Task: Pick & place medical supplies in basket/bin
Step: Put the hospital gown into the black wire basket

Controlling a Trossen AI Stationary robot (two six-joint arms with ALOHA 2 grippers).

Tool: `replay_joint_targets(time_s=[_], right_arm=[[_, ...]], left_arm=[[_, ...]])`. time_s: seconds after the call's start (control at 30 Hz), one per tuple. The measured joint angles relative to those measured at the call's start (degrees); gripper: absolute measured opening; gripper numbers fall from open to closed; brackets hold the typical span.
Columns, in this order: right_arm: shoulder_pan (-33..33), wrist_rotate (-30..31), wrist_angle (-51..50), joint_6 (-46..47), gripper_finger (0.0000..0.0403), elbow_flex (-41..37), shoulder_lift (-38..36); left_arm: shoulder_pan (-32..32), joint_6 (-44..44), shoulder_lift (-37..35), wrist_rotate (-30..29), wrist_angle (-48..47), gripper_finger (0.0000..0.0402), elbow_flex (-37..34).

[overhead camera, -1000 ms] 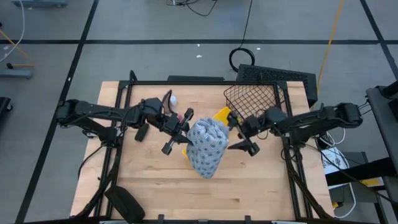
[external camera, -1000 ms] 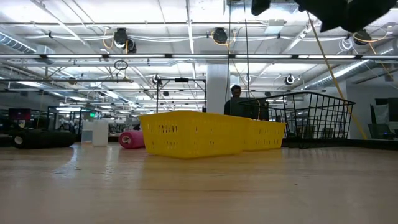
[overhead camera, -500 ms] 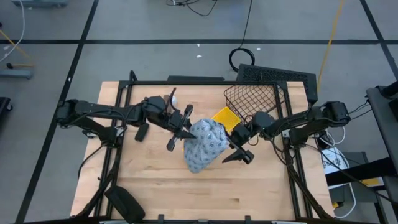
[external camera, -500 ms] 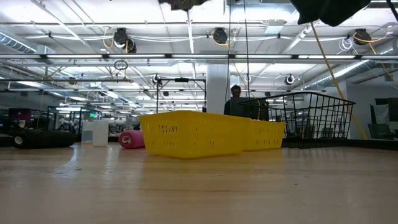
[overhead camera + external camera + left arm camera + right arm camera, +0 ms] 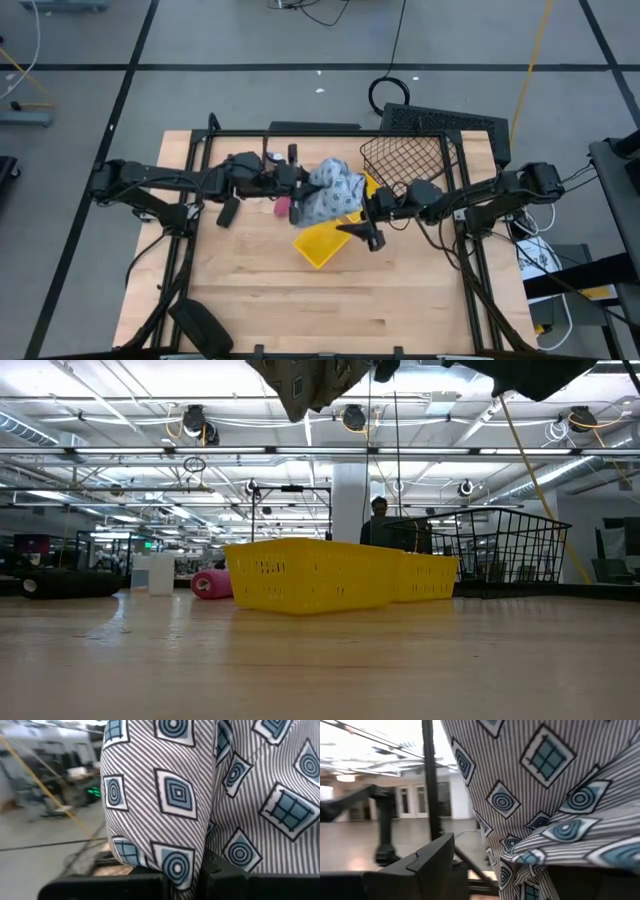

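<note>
Grey-blue patterned cloth bundle (image 5: pixel 330 192) hung in the air above the table, over the far end of the yellow bin (image 5: pixel 322 243) and just beside the wire basket (image 5: pixel 408 160). The left gripper (image 5: pixel 296 180) was clamped tight on the cloth at its left side. The right gripper (image 5: pixel 368 222) had its fingers spread wide beside the bundle. A pink cylinder (image 5: pixel 282 208) lay on the table (image 5: pixel 240 290) under the left arm.
</note>
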Motion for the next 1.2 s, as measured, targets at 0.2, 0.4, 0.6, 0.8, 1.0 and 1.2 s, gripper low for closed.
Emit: replay_joint_targets(time_s=[0.2, 0.4, 0.6, 0.8, 1.0, 1.2], right_arm=[[0.1, 8.2, 0.6, -9.4, 0.0279, 0.0, 0.0], [0.0, 16.1, 3.6, -13.8, 0.0279, 0.0, 0.1], [-0.3, 21.0, 4.9, -16.1, 0.0279, 0.0, 0.1], [-0.4, 20.3, 5.2, -16.8, 0.0279, 0.0, 0.2], [-0.3, 12.7, 5.5, -16.4, 0.0275, 0.0, 0.2], [-0.3, 6.7, 5.0, -16.3, 0.0225, 0.0, 0.2]], left_arm=[[-2.5, 6.6, 0.0, -9.4, 3.5, 0.0024, 0.0], [-6.5, 13.2, 0.0, -25.9, 7.9, 0.0024, 0.0], [-9.3, 16.3, 0.1, -26.6, 9.7, 0.0024, 0.0], [-11.3, 13.5, 0.1, -23.5, 8.4, 0.0024, 0.0], [-12.2, 8.9, 0.0, -15.7, 6.6, 0.0024, 0.0], [-12.2, 2.3, 0.0, -9.4, 3.7, 0.0027, 0.0]])
